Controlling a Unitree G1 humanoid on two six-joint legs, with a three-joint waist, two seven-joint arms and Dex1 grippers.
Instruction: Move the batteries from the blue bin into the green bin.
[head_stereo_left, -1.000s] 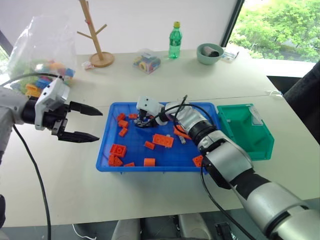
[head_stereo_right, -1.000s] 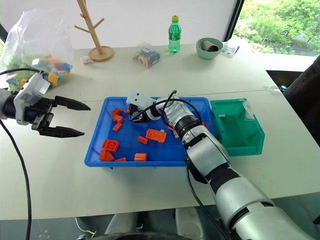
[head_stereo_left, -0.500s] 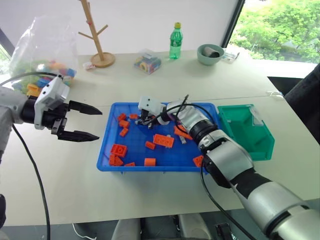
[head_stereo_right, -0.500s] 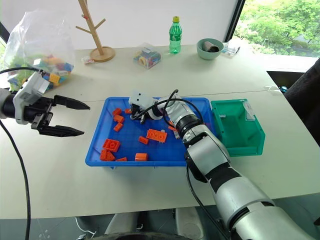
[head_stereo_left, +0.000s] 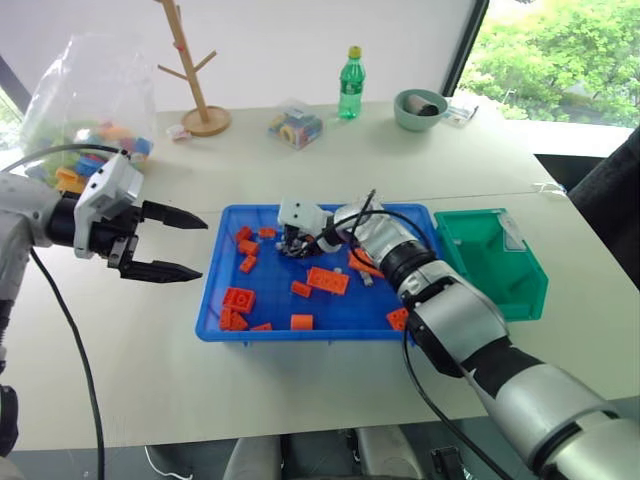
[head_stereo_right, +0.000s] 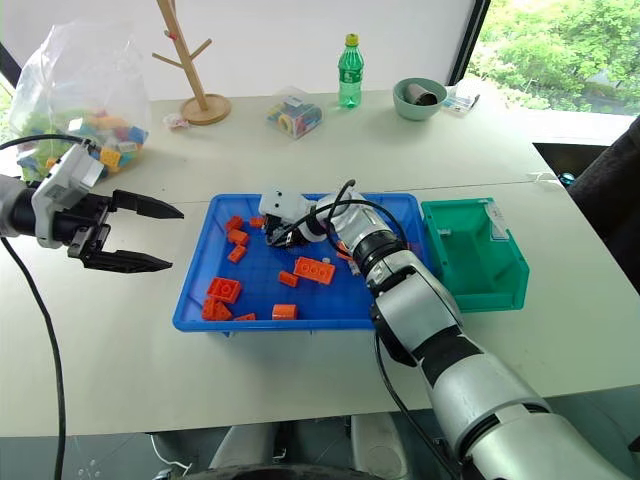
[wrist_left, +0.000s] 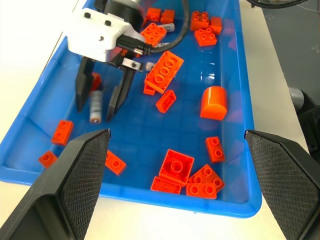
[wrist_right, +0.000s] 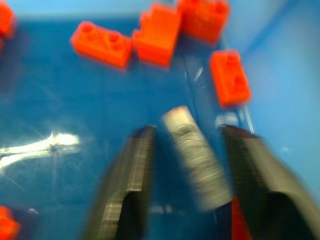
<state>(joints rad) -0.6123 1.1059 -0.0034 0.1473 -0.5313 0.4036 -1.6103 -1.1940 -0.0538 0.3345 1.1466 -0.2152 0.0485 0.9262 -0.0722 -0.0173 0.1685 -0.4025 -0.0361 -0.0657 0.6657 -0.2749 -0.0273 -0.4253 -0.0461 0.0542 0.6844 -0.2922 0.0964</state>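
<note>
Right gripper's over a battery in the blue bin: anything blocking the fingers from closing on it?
Possibly an orange brick. The battery lies on the blue bin floor between the right gripper fingers, which stand apart on either side. The nearest orange brick lies between them, by the battery's end.

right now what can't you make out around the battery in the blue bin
- Whether the right pincer touches the battery: right wrist view is blurred, its fingers stand either side.
- The other batteries: too small in the head views, the right arm covers part of the blue bin.
- The green bin's floor: its near wall hides part.
</note>
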